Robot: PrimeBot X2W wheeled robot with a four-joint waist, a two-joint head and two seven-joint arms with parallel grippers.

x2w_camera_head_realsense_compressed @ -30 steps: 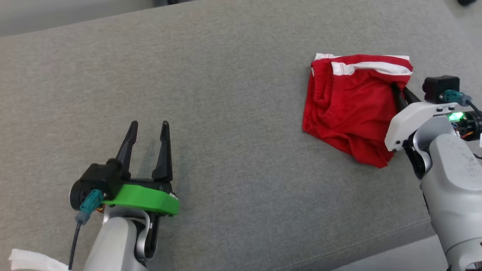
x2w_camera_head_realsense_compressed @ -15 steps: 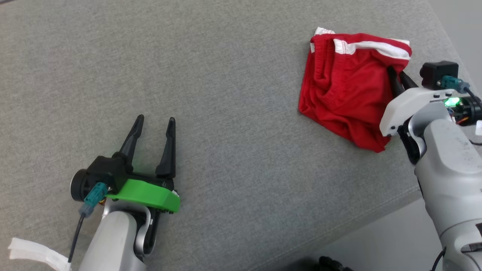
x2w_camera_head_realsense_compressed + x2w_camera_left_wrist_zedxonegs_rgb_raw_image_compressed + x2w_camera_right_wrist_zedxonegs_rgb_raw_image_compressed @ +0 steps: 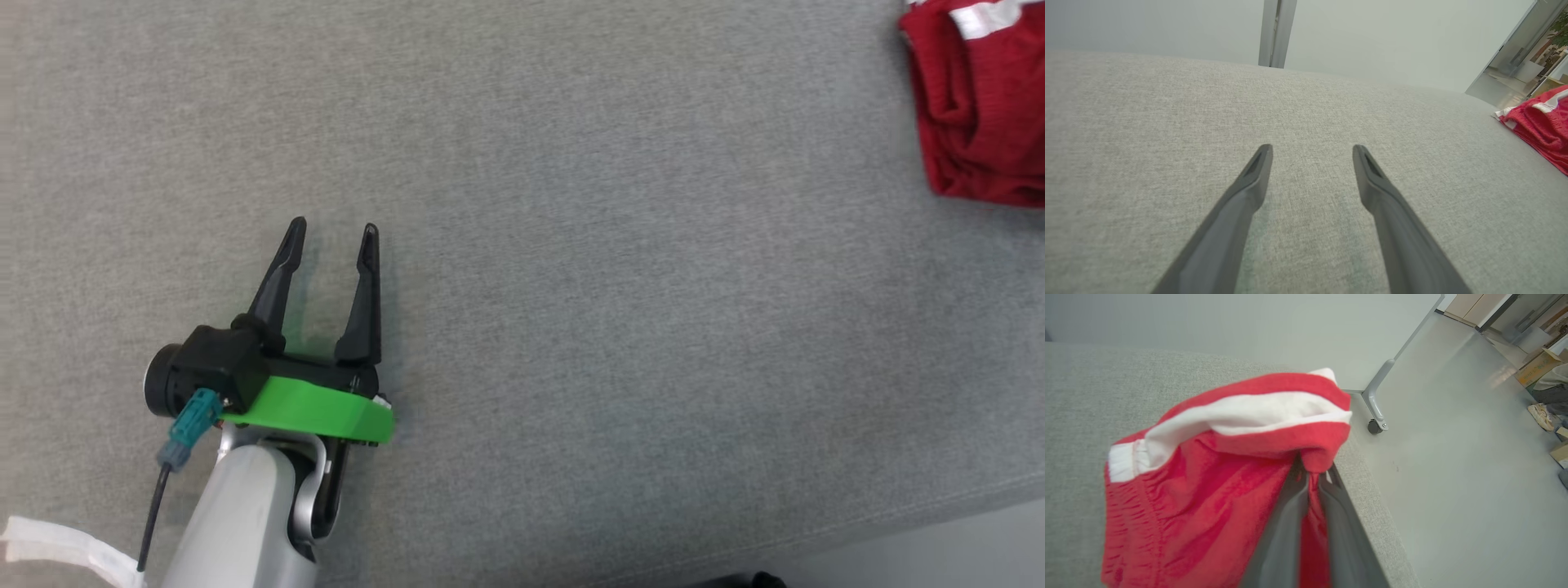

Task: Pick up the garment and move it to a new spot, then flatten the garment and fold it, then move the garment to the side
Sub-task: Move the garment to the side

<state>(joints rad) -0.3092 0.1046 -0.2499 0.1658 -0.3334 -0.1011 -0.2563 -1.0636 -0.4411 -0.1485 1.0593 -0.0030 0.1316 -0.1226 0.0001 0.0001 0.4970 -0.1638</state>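
Observation:
The garment (image 3: 984, 106) is a pair of red shorts with a white stripe, bunched at the far right edge of the head view on the grey cushion (image 3: 571, 245). In the right wrist view my right gripper (image 3: 1312, 471) is shut on a fold of the garment (image 3: 1208, 490) near the cushion's right edge. My left gripper (image 3: 333, 233) stands open at the lower left, low over bare cushion, nothing between its fingers. The left wrist view has the garment (image 3: 1541, 122) far off to the right of the left gripper (image 3: 1312, 153).
A white strip (image 3: 57, 551) lies at the lower left corner. The cushion's front edge (image 3: 898, 506) runs along the lower right, floor beyond it. In the right wrist view a wheeled metal leg (image 3: 1376, 408) stands on the floor past the cushion's right side.
The right gripper has moved the garment to the right edge of the picture and the right arm is out of view. The left gripper stays open in the same spot.

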